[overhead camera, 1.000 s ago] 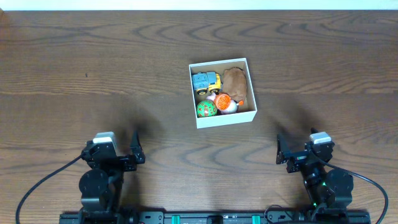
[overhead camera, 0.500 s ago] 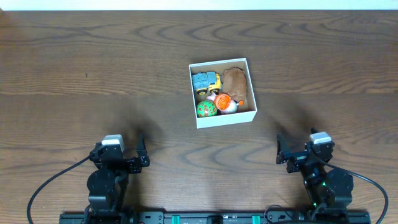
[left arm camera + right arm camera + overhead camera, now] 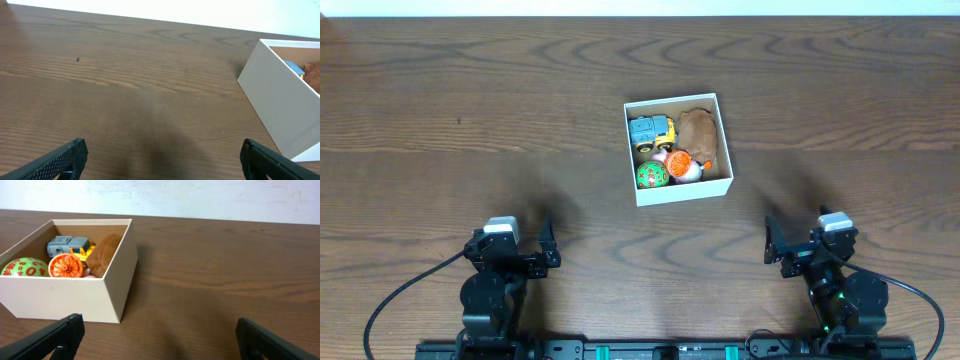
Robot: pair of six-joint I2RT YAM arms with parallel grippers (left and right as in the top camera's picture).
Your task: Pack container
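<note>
The container (image 3: 682, 192) is a small white-walled box with a tan inside, at the table's middle. It holds a blue and yellow toy truck (image 3: 650, 130), a brown plush (image 3: 700, 132), a green ball (image 3: 651, 176) and an orange and white toy (image 3: 682, 165). It also shows in the left wrist view (image 3: 272, 95) and the right wrist view (image 3: 60, 297). My left gripper (image 3: 538, 247) is open and empty near the front left. My right gripper (image 3: 770, 240) is open and empty near the front right. Both are well apart from the container.
The dark wood table (image 3: 470, 120) runs to a white edge at the back. Black cables trail from both wrists toward the front edge.
The left arm shifted slightly to the right between the earliest frame and half a second ago. Nothing has moved since; the right arm and container are unchanged.
</note>
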